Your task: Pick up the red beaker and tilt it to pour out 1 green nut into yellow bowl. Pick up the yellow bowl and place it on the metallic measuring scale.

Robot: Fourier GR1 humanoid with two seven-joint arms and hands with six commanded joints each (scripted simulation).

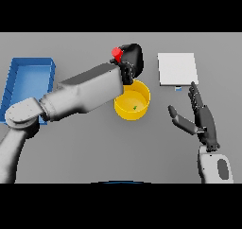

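Red beaker (116,52) sits high in my left hand (131,61), just behind the far rim of the yellow bowl (124,109); only a corner of red shows past the dark fingers, which are curled round it in a firm wrap. I judge I'm carrying it there because that spot keeps its mouth close over the bowl, so anything tipped out drops inside rather than onto the grey table (85,152). I can't tell from this angle how far the beaker is tilted. A small green nut (135,108) already lies on the bowl's floor, so to my eye the pour is done and the beaker wants setting down next.

My right hand (201,119) waits to the right of the bowl, fingers straight and thumb spread, holding nothing, palm turned toward the bowl. I read that as readiness for the second half, since the metallic measuring scale (177,68) lies just beyond it, at the far right, and the bowl has a short way to travel there.

A blue tray (19,72) rests at the far left, partly behind my left forearm, well out of play. What stands in the way is my own left arm, which crosses over the bowl's far-left rim; I'd want it clear before the right hand closes in
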